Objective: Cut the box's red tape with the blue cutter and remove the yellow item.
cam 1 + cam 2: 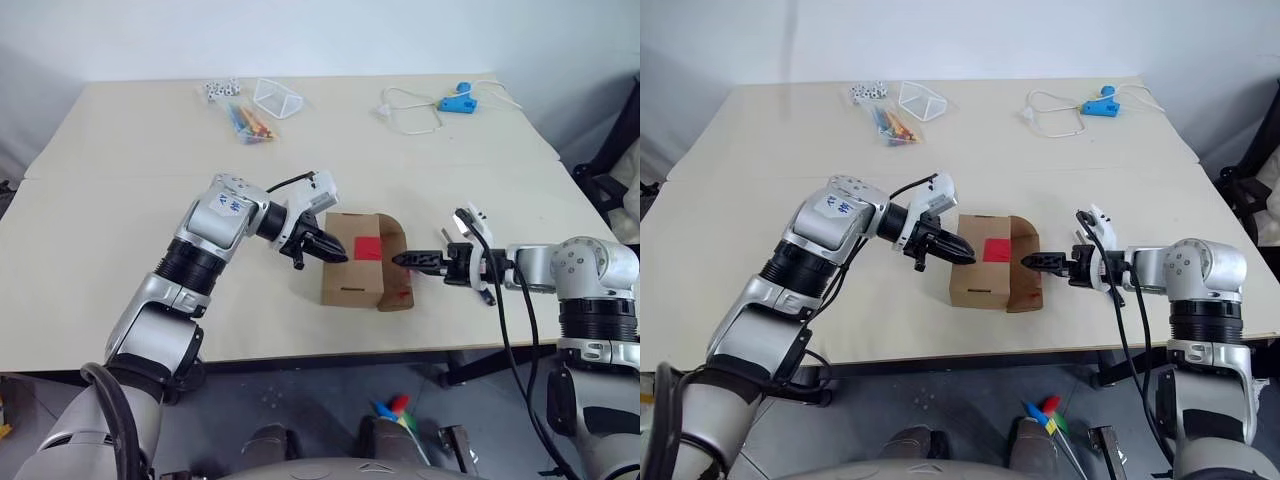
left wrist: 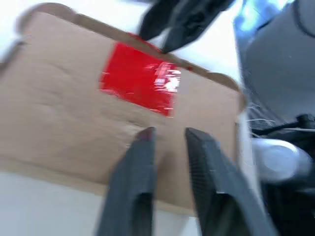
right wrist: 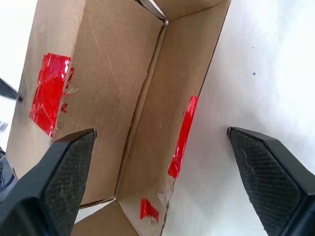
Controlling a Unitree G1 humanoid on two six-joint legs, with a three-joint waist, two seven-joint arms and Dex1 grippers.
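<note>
The brown cardboard box (image 1: 350, 275) lies near the table's front edge, its right end flap (image 1: 396, 270) swung open. A red tape (image 1: 367, 247) patch sits on its top, and torn red strips (image 3: 183, 130) cling to the flap. My left gripper (image 1: 335, 252) hovers over the box's left top, fingers (image 2: 142, 162) almost together with nothing between them. My right gripper (image 1: 405, 260) points at the open end, its fingers (image 3: 69, 167) spread wide and holding nothing. The inside of the box that shows is cardboard with torn red tape on it. The blue cutter lies partly hidden under my right gripper, and the yellow item is out of view.
At the table's far side lie a bag of coloured pencils (image 1: 250, 122), small dice (image 1: 218, 90), a clear triangular container (image 1: 278, 97) and a light-blue gadget with a white cord (image 1: 458, 101). Open tabletop surrounds the box. A multicoloured object (image 1: 392, 408) sits below the table edge.
</note>
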